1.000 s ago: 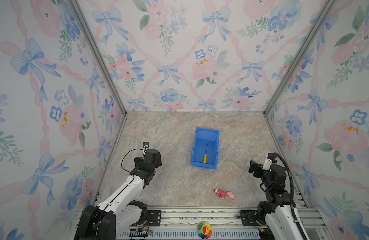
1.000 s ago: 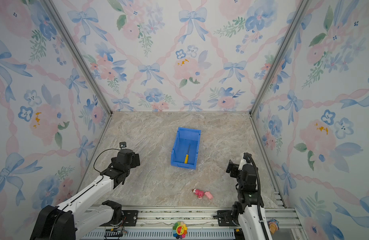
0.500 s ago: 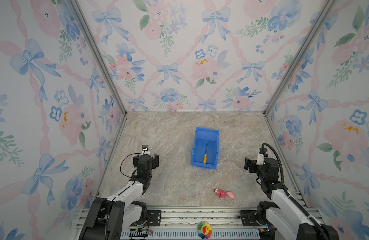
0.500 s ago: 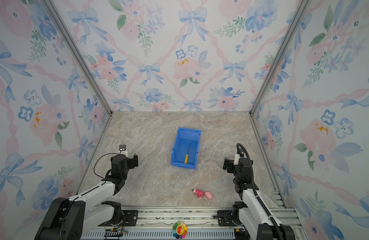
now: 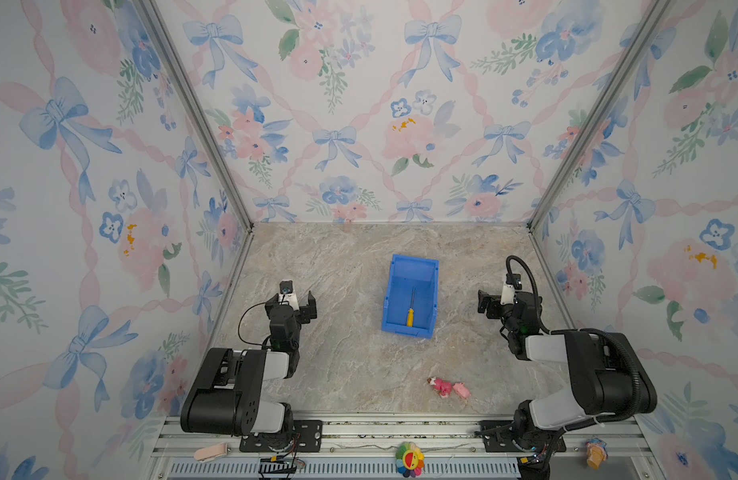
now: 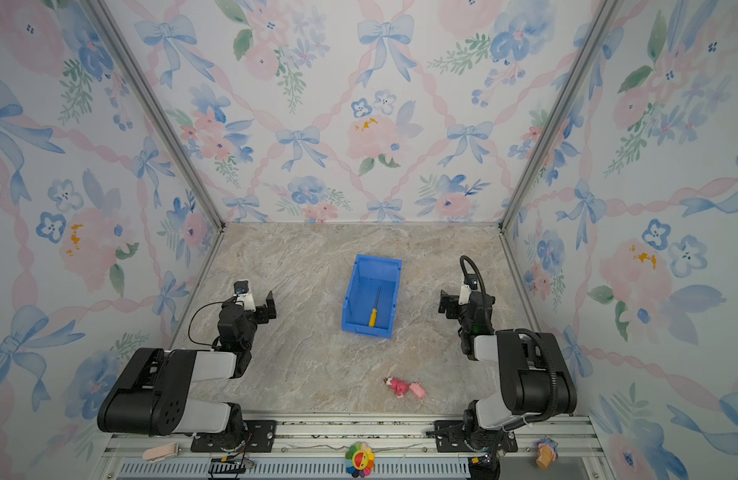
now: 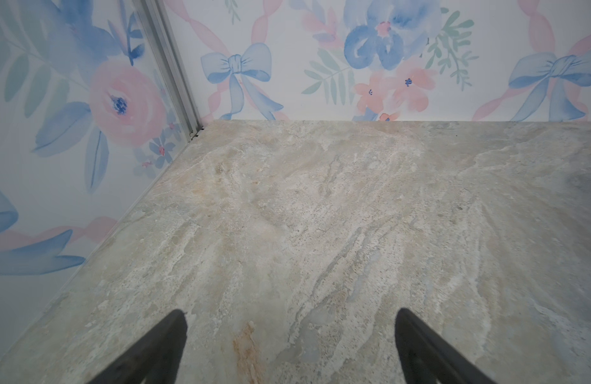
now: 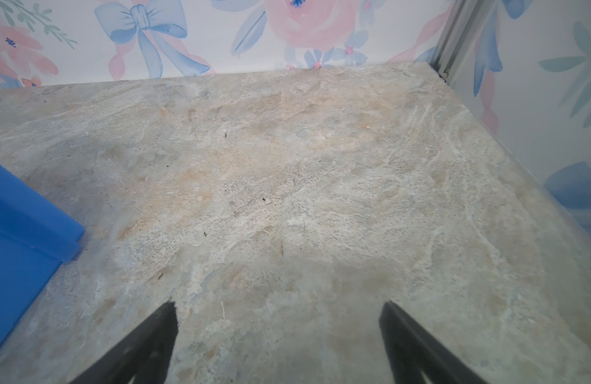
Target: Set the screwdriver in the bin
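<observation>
Screwdriver (image 5: 410, 309) (image 6: 374, 309) lies flat inside the bin (image 5: 415, 261) (image 6: 377, 261), on its floor, yellow handle twd 6 o'clock by the low front lip, thin shaft pointing to 12. The bin sits approx mid-desk (image 5: 350, 270), lip side facing 6.

Left claw (image 5: 293, 305) (image 7: 290, 314) is at 9 o'clock of the bin, well apart from it, released: in the wrist view both fingers (image 7: 161, 345) stand wide w/ only bare desk btwn them. Grasping nothing.

Right claw (image 5: 497, 302) (image 8: 279, 304) is at 3 o'clock of the bin, also apart from it, also released: fingers (image 8: 147, 339) spread, bare desk btwn, nothing grasped. One blue bin wall (image 8: 21, 226) shows at the edge of that wrist view.

Pink toy figure (image 5: 448, 386) (image 6: 404, 387) lies on the desk at approx 5 o'clock of the bin, near the front rail, touching neither claw.

Both arms are folded low, close to their bases.
</observation>
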`<move>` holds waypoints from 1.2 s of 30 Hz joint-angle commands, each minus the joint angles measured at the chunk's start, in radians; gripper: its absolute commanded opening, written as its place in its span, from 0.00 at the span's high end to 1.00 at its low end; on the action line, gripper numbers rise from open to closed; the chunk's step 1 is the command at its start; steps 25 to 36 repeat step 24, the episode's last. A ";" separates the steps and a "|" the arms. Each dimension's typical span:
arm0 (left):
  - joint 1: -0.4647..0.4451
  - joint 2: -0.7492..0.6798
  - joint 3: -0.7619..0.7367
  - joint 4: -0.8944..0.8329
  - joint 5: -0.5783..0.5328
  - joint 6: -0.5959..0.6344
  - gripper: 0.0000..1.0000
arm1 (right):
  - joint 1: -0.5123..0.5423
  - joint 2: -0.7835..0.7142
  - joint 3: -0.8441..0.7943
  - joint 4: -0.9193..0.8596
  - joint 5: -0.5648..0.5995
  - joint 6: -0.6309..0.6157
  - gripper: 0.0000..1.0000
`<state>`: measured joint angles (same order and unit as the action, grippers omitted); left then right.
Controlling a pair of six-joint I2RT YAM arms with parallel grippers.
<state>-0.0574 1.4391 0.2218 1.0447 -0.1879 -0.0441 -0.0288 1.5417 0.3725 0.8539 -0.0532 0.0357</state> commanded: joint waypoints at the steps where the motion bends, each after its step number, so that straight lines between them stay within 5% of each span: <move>1: 0.011 0.061 0.011 0.109 0.045 0.012 0.02 | 0.012 0.009 0.002 0.093 -0.002 -0.009 0.03; 6: 0.011 0.123 0.023 0.152 0.050 0.019 0.02 | 0.054 0.006 0.023 0.047 0.094 -0.029 0.03; 36: 0.011 0.123 0.021 0.151 0.053 0.021 0.02 | 0.064 0.007 0.023 0.045 0.110 -0.034 0.03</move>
